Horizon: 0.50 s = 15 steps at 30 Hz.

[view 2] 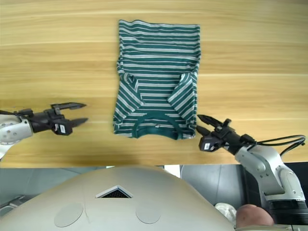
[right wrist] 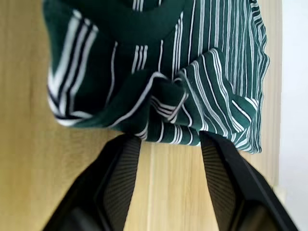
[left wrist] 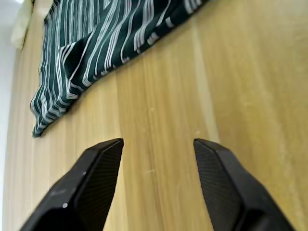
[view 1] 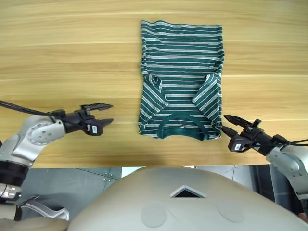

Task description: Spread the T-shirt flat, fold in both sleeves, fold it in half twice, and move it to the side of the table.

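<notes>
The T-shirt (view 1: 182, 77) lies flat mid-surface (view 1: 57, 57), both sleeves already folded in; I judge the two halvings and the move aside remain. My left pincer (view 1: 110, 112) and right pincer (view 1: 225, 122) are spread, empty.

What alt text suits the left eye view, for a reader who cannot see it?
A green striped T-shirt lies on a wooden table, both sleeves folded in, collar toward the robot. The left gripper and right gripper, both open, flank it.
</notes>
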Each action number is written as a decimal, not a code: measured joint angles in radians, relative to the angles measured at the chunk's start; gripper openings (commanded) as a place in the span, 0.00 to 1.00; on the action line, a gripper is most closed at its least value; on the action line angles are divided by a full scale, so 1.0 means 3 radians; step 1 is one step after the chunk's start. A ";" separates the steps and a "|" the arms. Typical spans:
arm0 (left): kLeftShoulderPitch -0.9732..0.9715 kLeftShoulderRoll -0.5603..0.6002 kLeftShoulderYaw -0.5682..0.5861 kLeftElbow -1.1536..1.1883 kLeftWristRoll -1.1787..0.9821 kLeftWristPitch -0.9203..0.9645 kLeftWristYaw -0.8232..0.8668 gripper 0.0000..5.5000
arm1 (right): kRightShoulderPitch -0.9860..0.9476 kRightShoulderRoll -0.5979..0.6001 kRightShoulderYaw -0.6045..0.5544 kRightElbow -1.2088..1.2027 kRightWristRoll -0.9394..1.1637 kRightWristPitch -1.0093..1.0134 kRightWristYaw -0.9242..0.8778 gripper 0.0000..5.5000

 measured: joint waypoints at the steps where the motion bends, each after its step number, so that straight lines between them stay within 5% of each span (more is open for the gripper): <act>1: -0.0072 0.0010 -0.0062 0.0000 0.0002 -0.0021 -0.0087 0.50 | -0.0013 -0.0001 0.0013 -0.0004 0.0004 0.0007 0.0022 0.40; 15: -0.0437 -0.0438 -0.0779 0.0060 -0.0225 -0.0405 -0.0391 0.50 | 0.0096 0.0002 0.0004 -0.0016 0.0085 0.0037 -0.0008 0.40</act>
